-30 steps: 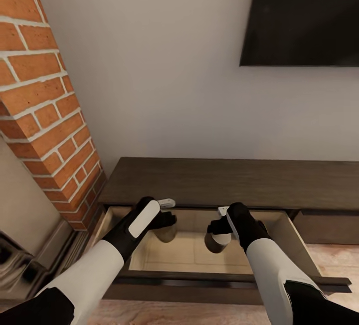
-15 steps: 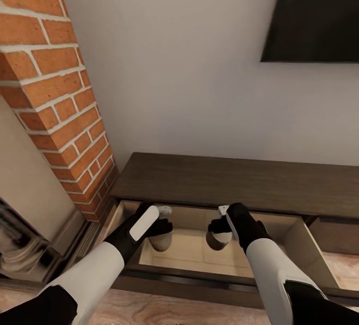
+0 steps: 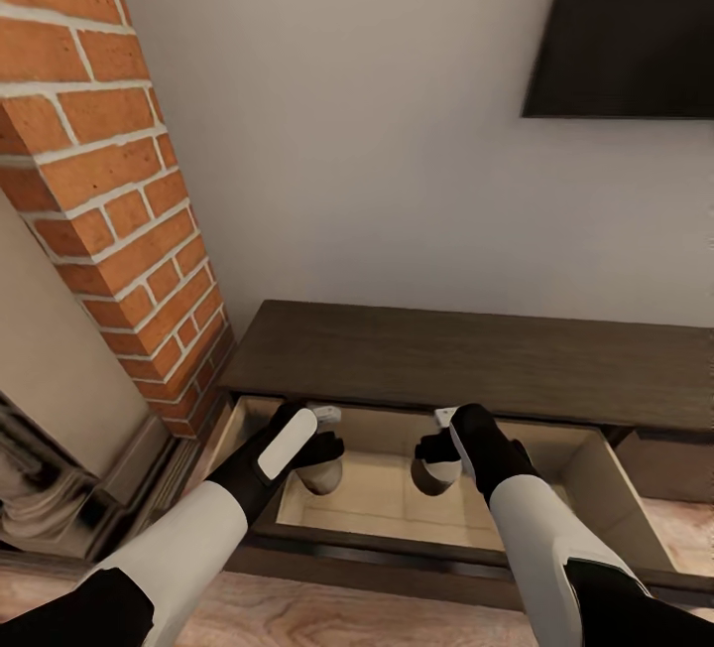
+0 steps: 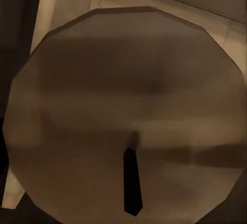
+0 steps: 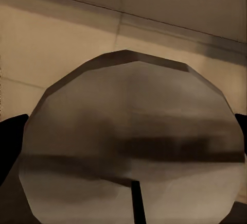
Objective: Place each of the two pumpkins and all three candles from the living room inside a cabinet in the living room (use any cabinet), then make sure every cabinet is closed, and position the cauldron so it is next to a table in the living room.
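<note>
Both arms reach forward and down into the open drawer [image 3: 595, 473] of the dark cabinet [image 3: 476, 359]. The left pincer [image 3: 322, 456] is clenched around one candle [image 3: 322, 473] near the drawer's left end; the right pincer [image 3: 436, 458] grips another candle [image 3: 433, 476] mid-drawer. Each is a pale grey-cream stub. The wrist views add the faceted tops and dark wicks [image 4: 132, 180], with tan drawer boards behind.

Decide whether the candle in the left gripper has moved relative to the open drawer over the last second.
Yes. The left gripper has carried its candle slightly lower into the open drawer, nearer its tan floor; much of the apparent sideways shift is camera motion.
</note>
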You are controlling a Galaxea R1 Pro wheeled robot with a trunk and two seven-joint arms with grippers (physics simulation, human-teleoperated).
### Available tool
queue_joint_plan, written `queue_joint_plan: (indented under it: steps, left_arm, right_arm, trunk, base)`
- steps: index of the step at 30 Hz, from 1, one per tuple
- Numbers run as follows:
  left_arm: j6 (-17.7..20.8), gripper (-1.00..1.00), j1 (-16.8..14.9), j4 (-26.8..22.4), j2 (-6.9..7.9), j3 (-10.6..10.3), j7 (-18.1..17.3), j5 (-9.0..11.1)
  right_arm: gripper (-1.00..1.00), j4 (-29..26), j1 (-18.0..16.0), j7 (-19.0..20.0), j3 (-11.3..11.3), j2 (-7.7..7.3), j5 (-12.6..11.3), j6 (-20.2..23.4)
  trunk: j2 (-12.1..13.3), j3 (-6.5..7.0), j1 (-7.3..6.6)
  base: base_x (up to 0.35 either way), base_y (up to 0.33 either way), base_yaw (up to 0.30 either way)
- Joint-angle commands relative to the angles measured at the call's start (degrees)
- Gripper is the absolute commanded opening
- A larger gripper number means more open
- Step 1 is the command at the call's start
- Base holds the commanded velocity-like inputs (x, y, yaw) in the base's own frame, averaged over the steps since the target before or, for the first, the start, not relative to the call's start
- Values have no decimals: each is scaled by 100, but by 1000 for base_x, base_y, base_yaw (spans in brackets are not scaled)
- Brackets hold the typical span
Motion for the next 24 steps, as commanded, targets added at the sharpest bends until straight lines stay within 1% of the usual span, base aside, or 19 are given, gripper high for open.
queue_joint_plan:
  steps: [1, 6, 15, 16, 18, 19, 20, 24]
  left_arm:
    - [5, -100, 0, -2, 1, 0, -4, -7]
    - [4, -100, 0, -4, 2, 0, -10, -7]
    - [4, -100, 0, -5, -3, 0, -17, -7]
    - [4, -100, 0, -5, -4, 0, -18, -7]
    - [4, -100, 0, -4, -5, 0, -18, -7]
    - [4, -100, 0, -4, -6, 0, -19, -7]
    - [4, -100, 0, -4, -6, 0, -20, -7]
    - [4, -100, 0, -4, -6, 0, -20, -7]
  right_arm:
    - [-100, 2, 0, 0, 0, 0, -2, 0]
    - [-100, 15, 0, 0, 0, 2, -10, 0]
    - [-100, 74, 5, 0, 0, 6, -20, 0]
    - [-100, 87, 6, 0, 0, 5, -44, 0]
    - [-100, 105, 3, -4, 0, 2, -216, 2]
    - [-100, 109, 1, -10, 0, -1, -347, 5]
    - [-100, 111, 1, -19, 3, -1, -406, 7]
    - [-100, 114, 0, -145, 8, 0, -505, 5]
  trunk:
    - [0, 0, 0]
    - [0, -22, 0]
    - [0, -92, 0]
    - [0, -101, 0]
    - [0, -119, 0]
    - [0, -128, 0]
    - [0, -137, 0]
    - [0, -175, 0]
  base:
    - [0, 0, -54]
    - [0, 0, -33]
    - [0, 0, -137]
    - [0, 0, -83]
    - [0, 0, -78]
    - [0, 0, -74]
    - [0, 0, -71]
    - [0, 0, -30]
